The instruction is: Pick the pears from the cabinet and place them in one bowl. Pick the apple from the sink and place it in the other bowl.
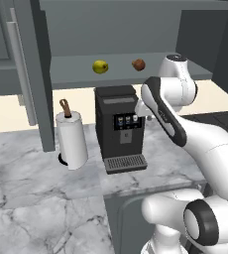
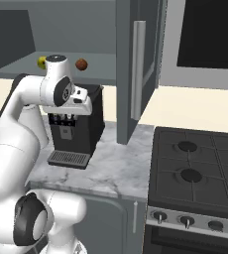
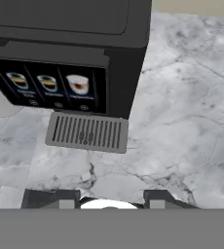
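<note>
Two pears lie on the shelf of the open cabinet (image 1: 71, 74): a yellow-green pear (image 1: 100, 66) on the left and a brownish-red pear (image 1: 139, 64) to its right. The right base view shows the same yellow-green pear (image 2: 41, 61) and brownish-red pear (image 2: 81, 64) behind the arm. My gripper (image 3: 104, 199) hangs below the shelf, in front of the coffee machine, looking down at the counter. Its fingertips (image 3: 50, 197) stand wide apart with nothing between them. The apple, the sink and both bowls are out of view.
A black coffee machine (image 1: 120, 124) stands on the marble counter (image 1: 36, 198) right under the shelf, with a paper towel roll (image 1: 71, 139) to its left. An open grey cabinet door (image 2: 136, 64) hangs right of the arm. A black stove (image 2: 200, 168) lies further right.
</note>
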Tool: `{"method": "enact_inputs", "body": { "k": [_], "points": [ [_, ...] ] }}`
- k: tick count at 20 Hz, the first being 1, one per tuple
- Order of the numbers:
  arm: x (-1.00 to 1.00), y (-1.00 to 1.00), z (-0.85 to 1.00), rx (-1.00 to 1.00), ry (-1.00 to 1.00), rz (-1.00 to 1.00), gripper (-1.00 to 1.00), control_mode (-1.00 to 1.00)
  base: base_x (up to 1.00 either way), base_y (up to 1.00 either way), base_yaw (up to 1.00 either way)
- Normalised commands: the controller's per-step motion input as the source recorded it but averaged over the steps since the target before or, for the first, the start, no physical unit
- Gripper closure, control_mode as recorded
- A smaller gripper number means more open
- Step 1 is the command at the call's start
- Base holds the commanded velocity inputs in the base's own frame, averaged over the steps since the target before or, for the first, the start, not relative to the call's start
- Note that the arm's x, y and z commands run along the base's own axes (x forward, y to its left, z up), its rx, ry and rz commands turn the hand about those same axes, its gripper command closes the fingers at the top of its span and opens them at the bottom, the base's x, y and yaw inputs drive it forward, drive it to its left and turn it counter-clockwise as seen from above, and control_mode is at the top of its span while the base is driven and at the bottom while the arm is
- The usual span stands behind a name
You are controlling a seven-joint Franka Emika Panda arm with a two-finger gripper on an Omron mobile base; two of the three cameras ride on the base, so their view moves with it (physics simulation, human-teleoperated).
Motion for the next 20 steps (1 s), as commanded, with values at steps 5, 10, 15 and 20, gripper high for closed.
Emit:
{"method": "enact_inputs", "body": {
  "k": [5, 10, 15, 20],
  "points": [
    [-0.05, 0.00, 0.00, 0.00, -0.04, 0.00, -1.00, -1.00, 0.00, 0.00, 0.00],
    [-0.06, 0.02, 0.14, 0.00, -0.15, 0.00, -1.00, -1.00, 0.00, 0.00, 0.00],
    [-0.05, 0.05, 0.25, -0.03, -0.22, 0.00, -1.00, -1.00, 0.00, 0.00, 0.00],
    [-0.07, 0.06, 0.30, -0.05, -0.28, 0.00, -1.00, -1.00, 0.00, 0.00, 0.00]
  ]
}}
